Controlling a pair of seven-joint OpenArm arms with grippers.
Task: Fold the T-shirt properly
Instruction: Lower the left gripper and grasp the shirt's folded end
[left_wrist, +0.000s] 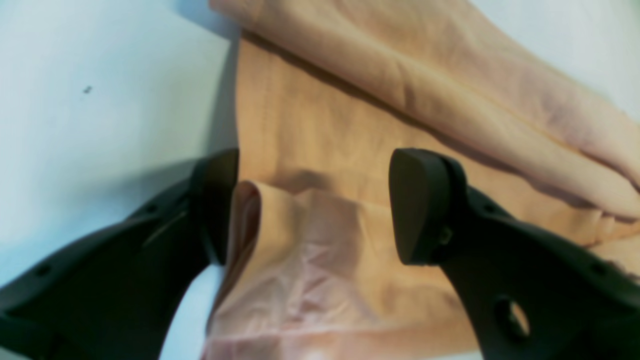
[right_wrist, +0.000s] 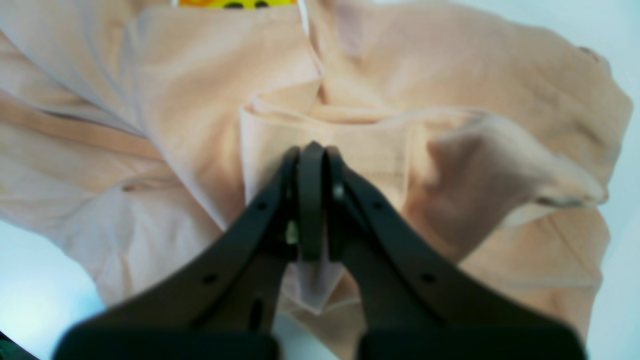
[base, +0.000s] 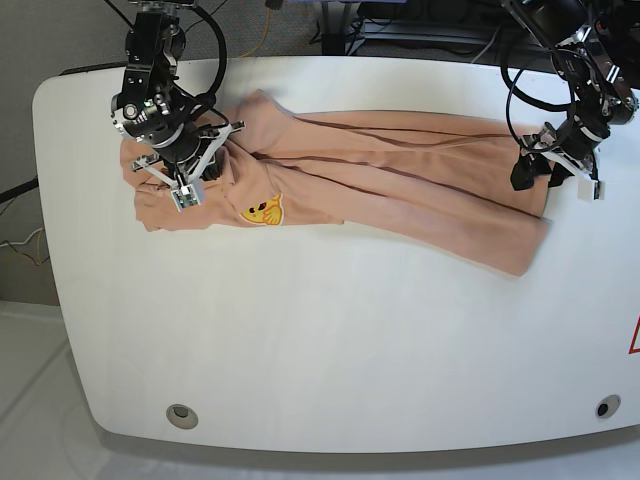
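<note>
The salmon T-shirt (base: 400, 170) lies stretched across the far half of the white table (base: 330, 330), with a yellow mark (base: 263, 210) near its left end. My right gripper (right_wrist: 311, 165) is shut on a bunched fold of the shirt near the yellow mark (right_wrist: 235, 3); in the base view it (base: 172, 165) sits on the shirt's left end. My left gripper (left_wrist: 315, 205) is open, its fingers (left_wrist: 420, 205) standing on either side of a curled corner of the shirt (left_wrist: 310, 125); in the base view it (base: 533, 175) is at the shirt's right end.
Cables (base: 400, 35) run along the table's back edge. Two round fittings (base: 181, 415) sit near the front corners. The table's back edge lies close behind the left arm (base: 590, 90). Bare white tabletop shows beside the cloth in the left wrist view (left_wrist: 100, 100).
</note>
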